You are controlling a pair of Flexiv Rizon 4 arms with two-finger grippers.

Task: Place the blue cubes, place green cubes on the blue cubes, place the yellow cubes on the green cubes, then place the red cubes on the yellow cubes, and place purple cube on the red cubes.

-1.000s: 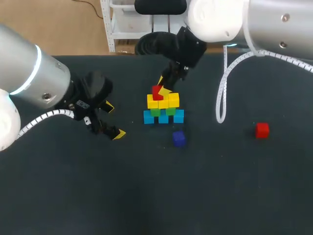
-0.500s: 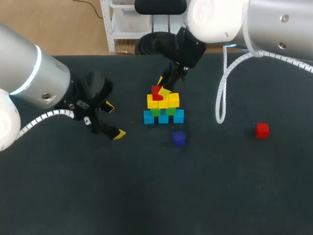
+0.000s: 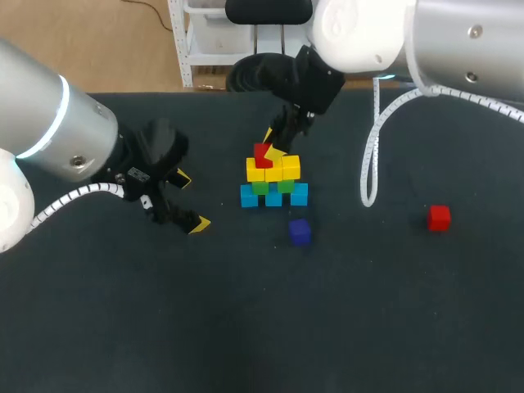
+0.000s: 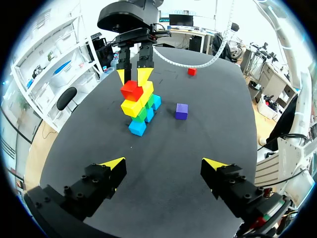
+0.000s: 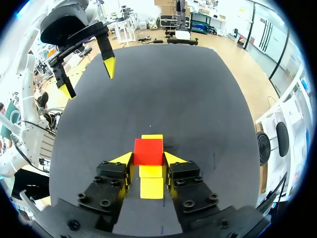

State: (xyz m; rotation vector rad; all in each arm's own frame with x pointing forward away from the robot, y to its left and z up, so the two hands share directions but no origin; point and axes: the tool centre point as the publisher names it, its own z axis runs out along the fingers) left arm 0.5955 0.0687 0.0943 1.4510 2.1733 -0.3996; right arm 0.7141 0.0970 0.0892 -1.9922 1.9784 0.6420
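A stack stands mid-table: a row of blue cubes at the bottom, green cubes on them, yellow cubes above. My right gripper is shut on a red cube that sits at the left end of the yellow row. In the right wrist view the red cube fills the gap between both fingers, over yellow cubes. My left gripper hangs open and empty, left of the stack. A purple cube lies just in front of the stack. A second red cube lies far right.
The dark table has free room in front of the stack and between the purple cube and the far red cube. My right arm's white cable loops down right of the stack.
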